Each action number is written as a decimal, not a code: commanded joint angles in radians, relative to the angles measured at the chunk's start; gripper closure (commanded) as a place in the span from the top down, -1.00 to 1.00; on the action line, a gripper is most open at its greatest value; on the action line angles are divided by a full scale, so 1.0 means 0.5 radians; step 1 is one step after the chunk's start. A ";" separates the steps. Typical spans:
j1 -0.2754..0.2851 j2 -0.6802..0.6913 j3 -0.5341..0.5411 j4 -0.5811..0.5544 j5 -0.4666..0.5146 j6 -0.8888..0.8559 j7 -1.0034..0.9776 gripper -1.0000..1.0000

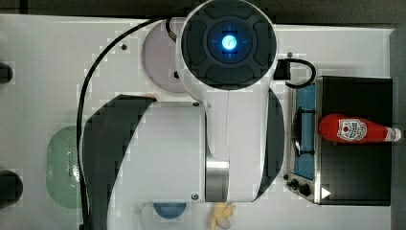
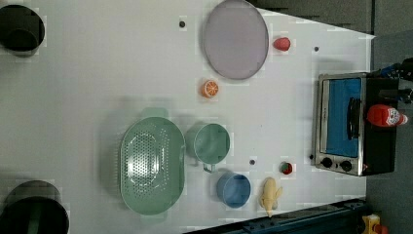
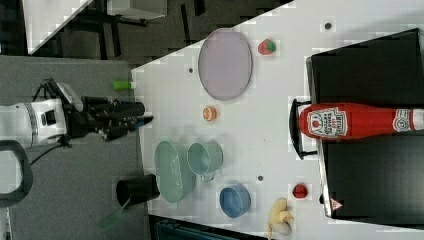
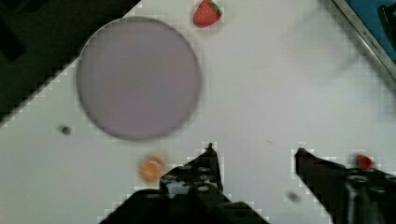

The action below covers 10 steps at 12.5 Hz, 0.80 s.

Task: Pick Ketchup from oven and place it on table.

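- Top view: the ketchup (image 1: 356,129) lay on its side on the flat black roof of the oven (image 1: 354,182), at the top view's right, cap toward the right edge. It was on the oven rather than inside it, probably set there so it could be reached from above without opening the door. The arm's big white body (image 1: 230,115) sat over the middle of the table (image 1: 43,57), hiding much of it, so the arm seemed held high and folded over its own base.
- Left view: the bottle rested on the oven's top at the left view's right edge, above the blue-tinted door and its handle. The door looked shut. On the table were a grey plate (image 2: 235,39), an orange half (image 2: 210,88), a green colander (image 2: 152,165), a green cup (image 2: 209,144), a blue bowl (image 2: 234,190) and a banana (image 2: 270,195), all well apart from the oven.
- Right view: the gripper (image 3: 132,117) hung at the right view's left, high above the table and far from the ketchup, fingers pointing toward the table. It held nothing.
- Wrist view: the two black fingers (image 4: 205,172) stood apart and released, bare tabletop between them, with the plate and a strawberry (image 4: 206,13) beyond. By my judgement the reach toward the oven had not begun.
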 commanded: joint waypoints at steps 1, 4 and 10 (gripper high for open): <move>-0.054 -0.592 -0.029 -0.196 0.002 -0.432 -0.078 0.59; -0.066 -0.582 -0.051 -0.196 -0.013 -0.410 -0.078 1.00; -0.173 -0.395 -0.382 -0.193 -0.024 -0.147 -0.078 1.00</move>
